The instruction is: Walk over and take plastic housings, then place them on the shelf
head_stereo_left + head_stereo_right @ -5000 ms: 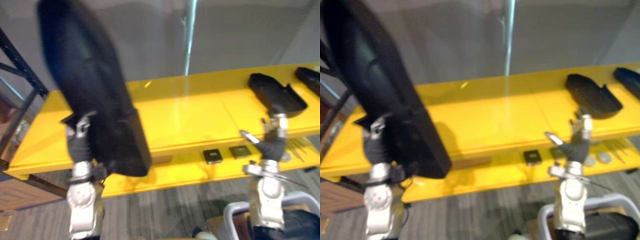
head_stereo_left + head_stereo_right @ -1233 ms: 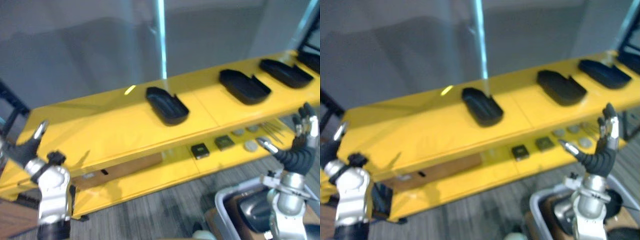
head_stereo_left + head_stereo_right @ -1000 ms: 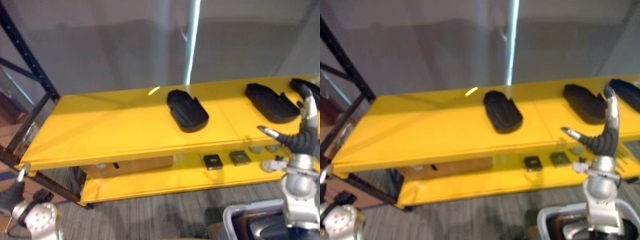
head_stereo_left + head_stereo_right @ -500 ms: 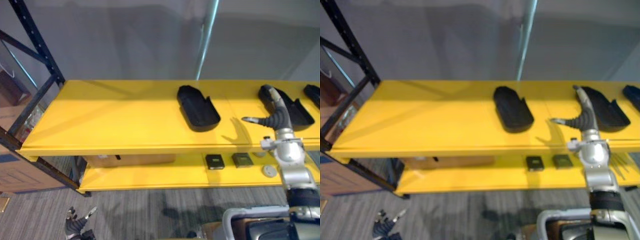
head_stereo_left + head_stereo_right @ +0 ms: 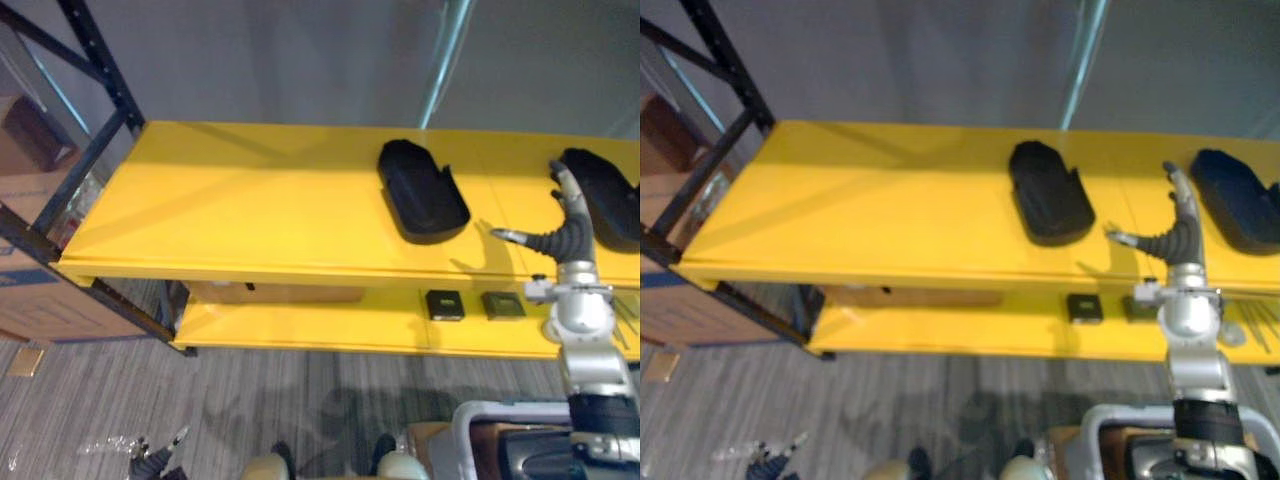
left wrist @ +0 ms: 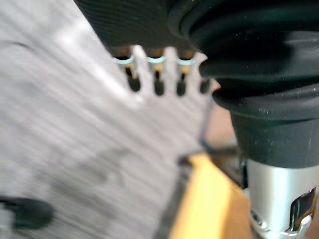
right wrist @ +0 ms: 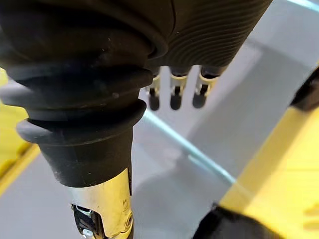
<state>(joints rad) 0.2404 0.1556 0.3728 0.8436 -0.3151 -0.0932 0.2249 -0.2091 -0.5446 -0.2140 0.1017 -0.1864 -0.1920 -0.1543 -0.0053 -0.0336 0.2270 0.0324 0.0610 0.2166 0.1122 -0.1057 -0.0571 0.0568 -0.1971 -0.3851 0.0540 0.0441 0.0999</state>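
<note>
So the big yellow shelf (image 5: 250, 210) has loads of bare top board on its left half. Two black plastic housings are lying on it already: one housing (image 5: 423, 203) around the middle, hollow side up, and a second housing (image 5: 608, 195) further right, well apart from the first. A grey tub (image 5: 478, 428) sits at the robot's lower right, and I can't tell what's in it.

The right hand (image 5: 560, 232) is up in front of the shelf edge, between the two housings, with its fingers (image 7: 174, 97) straight, thumb out and nothing in it. The left hand (image 5: 153, 462) hangs low over the carpet; its fingers (image 6: 157, 82) look relaxed and empty too.

Since neither hand carries anything, my read is that it's between parts and the job now is fetching another housing. To do that well:
- bring the right hand down before turning, so it doesn't clip the shelf lip
- these shells are long and slick, so grab one by its side walls
- set it flat on the bare left stretch, clear of the middle one

The little dark squares (image 5: 444, 304) on the lower board aren't part of this, so leave them alone
</note>
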